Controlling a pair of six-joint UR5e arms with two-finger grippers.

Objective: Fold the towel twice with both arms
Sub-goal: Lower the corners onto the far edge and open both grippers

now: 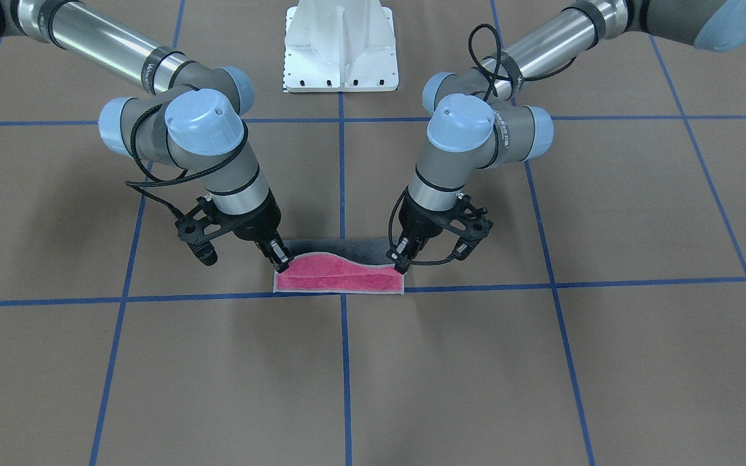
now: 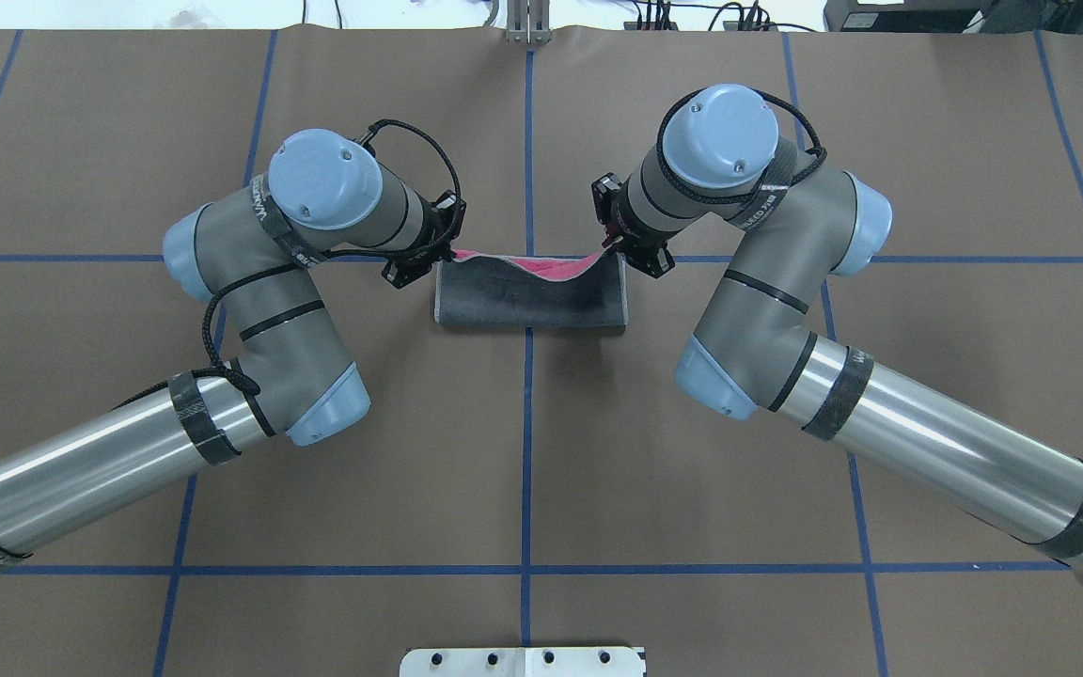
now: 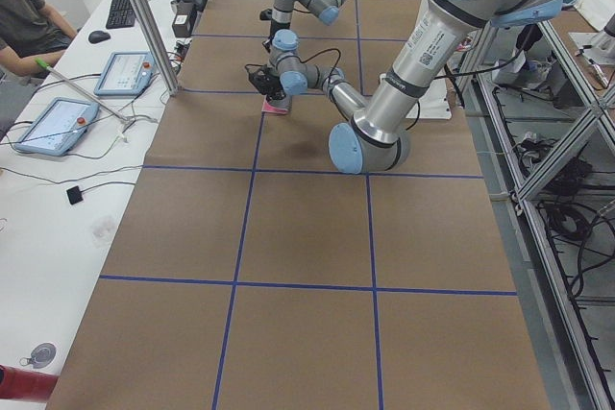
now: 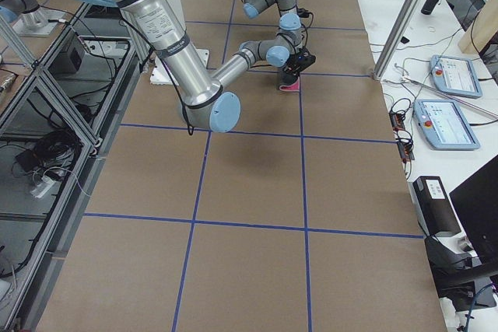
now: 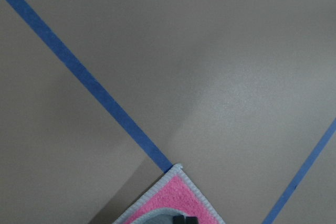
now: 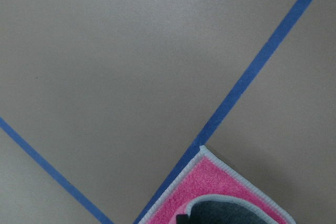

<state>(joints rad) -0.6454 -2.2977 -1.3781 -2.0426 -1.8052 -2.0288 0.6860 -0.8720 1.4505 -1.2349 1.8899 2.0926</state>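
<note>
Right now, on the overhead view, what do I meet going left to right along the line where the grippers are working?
left gripper, pinching one raised corner → towel, dark grey face up with pink showing along the lifted edge → right gripper, pinching the other raised corner.

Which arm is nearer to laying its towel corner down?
The left, marginally. The left pincer and right pincer each pinch a towel corner, but less pink shows on the left's side.
</note>
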